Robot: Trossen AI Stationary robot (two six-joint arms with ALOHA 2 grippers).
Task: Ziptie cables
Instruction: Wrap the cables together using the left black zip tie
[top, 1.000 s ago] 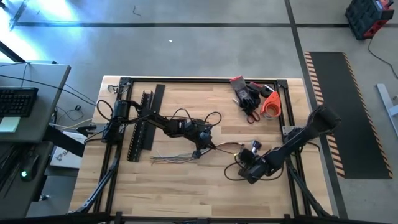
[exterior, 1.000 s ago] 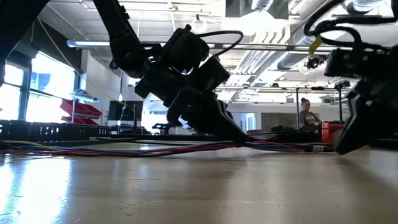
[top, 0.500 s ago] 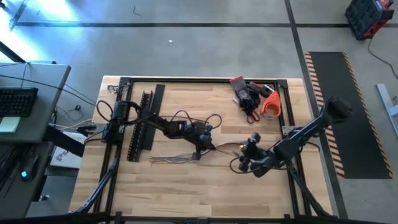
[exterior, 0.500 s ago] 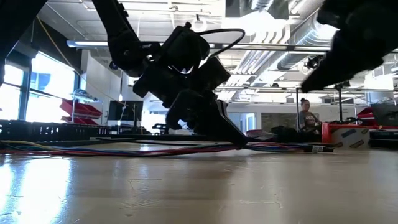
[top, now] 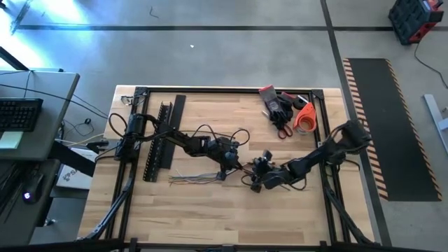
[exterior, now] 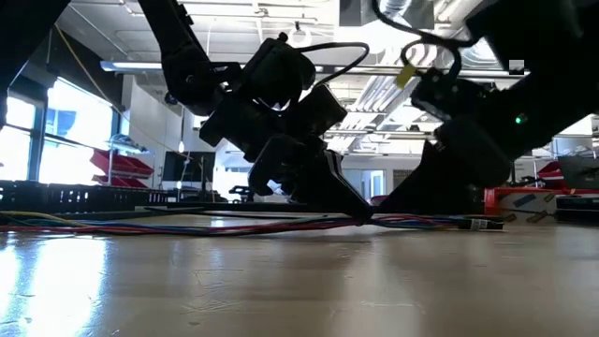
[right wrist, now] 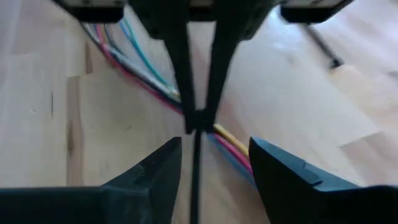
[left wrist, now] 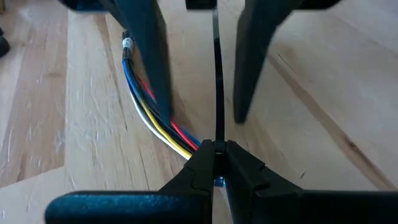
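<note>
The cables (top: 199, 176) lie on the wooden table (top: 210, 217), at the centre of the high view. They run as a thin coloured bunch from lower left towards the middle, where a black zip tie (left wrist: 217, 74) crosses them. The risk, as I judge it, is the tie slipping free if the two grippers pull unevenly. The left gripper (top: 225, 165) reaches in from the left, tilted down, fingers pinched on the tie. The right gripper (top: 257, 173) comes from the right, low, fingers spread wide on either side of the tie.
</note>
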